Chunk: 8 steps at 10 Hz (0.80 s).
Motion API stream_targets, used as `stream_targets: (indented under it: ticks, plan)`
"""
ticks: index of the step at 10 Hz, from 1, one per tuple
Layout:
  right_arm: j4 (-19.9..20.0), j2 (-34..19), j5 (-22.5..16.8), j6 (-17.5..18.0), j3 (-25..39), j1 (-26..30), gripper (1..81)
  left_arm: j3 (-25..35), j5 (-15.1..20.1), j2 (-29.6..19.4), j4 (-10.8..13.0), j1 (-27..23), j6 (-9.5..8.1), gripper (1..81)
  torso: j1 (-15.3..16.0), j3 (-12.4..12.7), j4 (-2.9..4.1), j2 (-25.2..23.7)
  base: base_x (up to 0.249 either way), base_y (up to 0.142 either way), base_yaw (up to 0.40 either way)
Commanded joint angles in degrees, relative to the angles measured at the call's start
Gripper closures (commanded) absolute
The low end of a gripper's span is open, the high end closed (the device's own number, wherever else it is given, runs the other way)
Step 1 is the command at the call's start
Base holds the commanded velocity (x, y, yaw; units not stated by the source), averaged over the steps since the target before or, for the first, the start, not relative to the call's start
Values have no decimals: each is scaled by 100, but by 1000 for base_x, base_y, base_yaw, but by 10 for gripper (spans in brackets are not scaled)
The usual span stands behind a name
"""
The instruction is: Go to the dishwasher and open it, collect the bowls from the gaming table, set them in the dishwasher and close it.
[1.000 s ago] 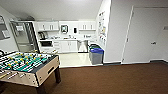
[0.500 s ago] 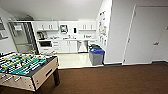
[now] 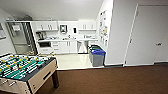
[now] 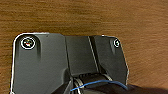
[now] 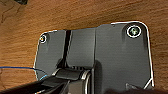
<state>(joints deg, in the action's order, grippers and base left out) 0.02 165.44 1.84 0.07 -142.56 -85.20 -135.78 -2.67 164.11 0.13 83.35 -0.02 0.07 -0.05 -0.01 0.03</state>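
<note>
Pincers: can't tell open or closed on either arm; nothing seems to be carried. Both wrist cams look down on brown carpet (image 4: pixel 82 17). Step in hand, as I read it, is the first one: getting to the dishwasher (image 3: pixel 82 47). I take that to be the greyish panel under the counter (image 3: pixel 62 40) at the far end of the kitchenette, right of the white cabinet doors. It's small at this range, so the handle can't be made out, and the door looks shut. Robot sits well back from it on the carpet. Foosball table (image 3: pixel 25 70) is near left, the blue-lidded bin (image 3: pixel 98 56) is mid right against the wall corner, and a white door (image 3: pixel 147 37) stands further right. The pale kitchen floor (image 3: pixel 72 61) starts between table and bin. The next move calls for a forward run through that gap, angled slightly left of the bin. It should stop square to the steel front, with room kept for the door to drop. Main risk is clipping the foosball table's corner or the bin.
</note>
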Motion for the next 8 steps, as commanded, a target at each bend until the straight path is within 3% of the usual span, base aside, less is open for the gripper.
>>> stream_targets:
  ticks: [1,6,8]
  plan:
    - [-29,-17,-290,-16,36,332,10,78,267,-62,-22,-323,11,10,0,0,0,-3,167,71,0]
    - [-20,-17,-290,-16,10,323,10,78,267,-71,-22,-323,11,10,2,0,0,-3,167,71,0]
    - [-20,-17,-290,-16,10,323,10,78,267,-71,-22,-323,12,10,0,0,0,-3,174,0,0]
